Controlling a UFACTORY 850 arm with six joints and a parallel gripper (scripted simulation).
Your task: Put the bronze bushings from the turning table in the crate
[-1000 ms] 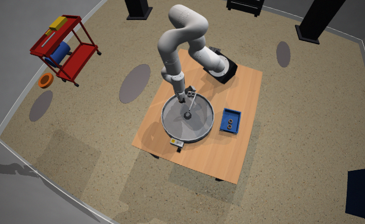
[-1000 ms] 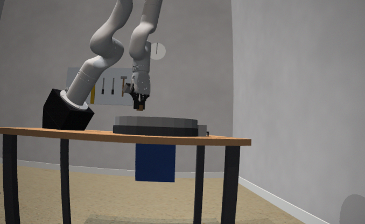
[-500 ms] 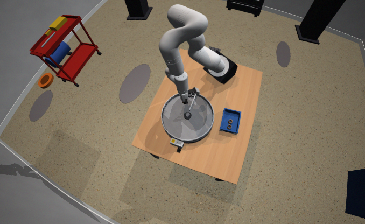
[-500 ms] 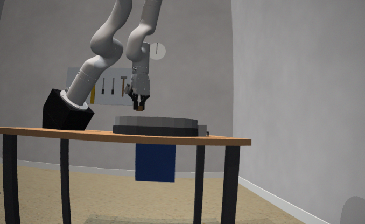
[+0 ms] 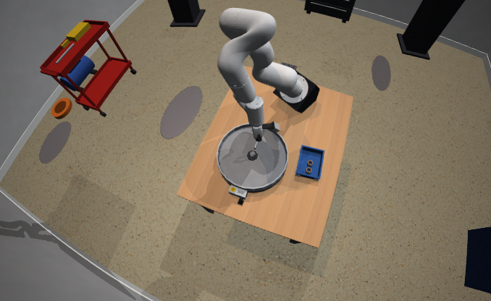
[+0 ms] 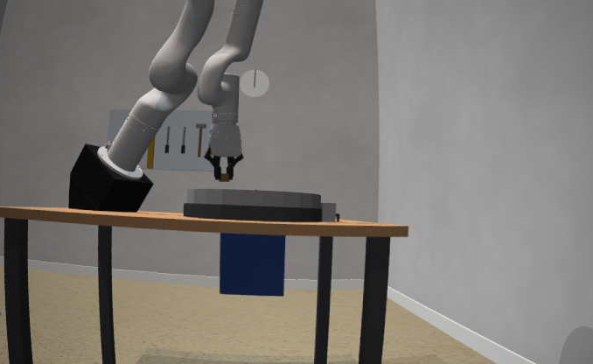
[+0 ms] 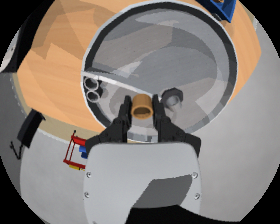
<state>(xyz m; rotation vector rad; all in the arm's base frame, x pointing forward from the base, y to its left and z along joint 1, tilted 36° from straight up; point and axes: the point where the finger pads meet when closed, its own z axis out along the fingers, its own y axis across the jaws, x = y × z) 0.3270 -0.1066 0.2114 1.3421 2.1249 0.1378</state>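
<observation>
My gripper [image 7: 141, 101] is shut on a bronze bushing [image 7: 141, 106] and holds it above the round grey turning table [image 5: 252, 158]. In the exterior view the bushing [image 6: 224, 177] hangs between the fingers, a little above the table's rim [image 6: 254, 197]. Two steel bushings [image 7: 91, 87] lie side by side near the rim of the turning table in the wrist view. The blue crate [image 5: 308, 159] stands on the wooden table to the right of the turning table and holds two bronze bushings [image 5: 309, 166].
A dark hub [image 5: 252, 154] sits at the turning table's centre, with a thin bar running to the rim. A small control box [image 5: 237, 192] sits at its front edge. The arm's black base [image 5: 299, 95] stands at the wooden table's back. A red cart [image 5: 85, 65] stands far left.
</observation>
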